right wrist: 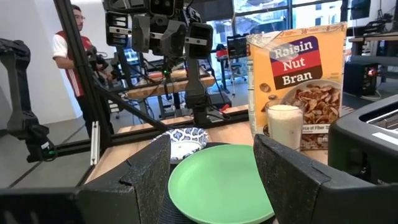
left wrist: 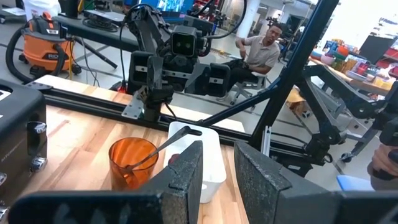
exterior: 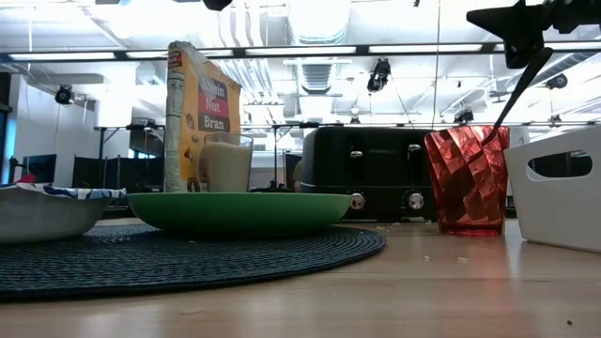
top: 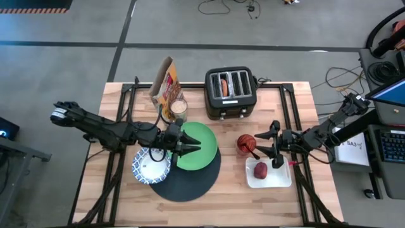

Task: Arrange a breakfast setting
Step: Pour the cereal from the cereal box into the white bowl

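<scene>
Placemat (top: pixel 186 180) sits at six o'clock on the table, with the green plate (top: pixel 197 147) overlapping its upper edge and the patterned bowl (top: pixel 151 166) at its nine o'clock. The left gripper (top: pixel 188 144) hovers over the plate, fingers apart and empty. The right gripper (top: pixel 273 147) waits open beside the red cup (top: pixel 246 143), which holds the spoon (left wrist: pixel 155 151); the dark red fruit (top: pixel 261 170) lies in a white tray (top: pixel 278 179). Centring the plate on the mat looks like the step in hand.
</scene>
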Controlling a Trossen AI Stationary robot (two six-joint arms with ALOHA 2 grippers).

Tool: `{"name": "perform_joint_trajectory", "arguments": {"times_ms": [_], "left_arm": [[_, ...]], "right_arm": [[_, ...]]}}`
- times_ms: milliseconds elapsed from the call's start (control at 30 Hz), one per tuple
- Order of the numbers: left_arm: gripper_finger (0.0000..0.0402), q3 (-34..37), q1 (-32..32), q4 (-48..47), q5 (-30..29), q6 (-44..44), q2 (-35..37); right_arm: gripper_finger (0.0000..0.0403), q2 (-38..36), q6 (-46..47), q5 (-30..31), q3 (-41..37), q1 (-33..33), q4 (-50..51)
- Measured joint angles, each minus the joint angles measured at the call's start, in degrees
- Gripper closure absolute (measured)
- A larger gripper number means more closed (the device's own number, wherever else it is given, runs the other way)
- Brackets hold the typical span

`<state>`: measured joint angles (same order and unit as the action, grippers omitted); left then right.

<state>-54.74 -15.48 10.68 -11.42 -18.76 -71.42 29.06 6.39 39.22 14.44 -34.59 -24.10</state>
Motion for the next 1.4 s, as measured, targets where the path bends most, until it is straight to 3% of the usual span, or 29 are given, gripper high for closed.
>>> {"name": "perform_joint_trajectory", "arguments": {"times_ms": [967, 1200, 1400], "left_arm": [[0.0326, 0.00, -0.40, -0.68, -0.02, 3.43, 6.51], [0.0328, 0.00, -2.92, -1.73, -0.32, -1.73, 6.51], [0.0354, 0.00, -9.78, -6.78, -11.12, -6.31, 7.59]], "right_arm": [[0.0184, 0.02, 2.77, -0.07, 0.00, -0.02, 0.97], [0.0184, 0.03, 3.00, -0.05, 0.00, -0.02, 1.36], [0.0184, 0.02, 2.97, -0.06, 0.00, 0.00, 1.36]]}}
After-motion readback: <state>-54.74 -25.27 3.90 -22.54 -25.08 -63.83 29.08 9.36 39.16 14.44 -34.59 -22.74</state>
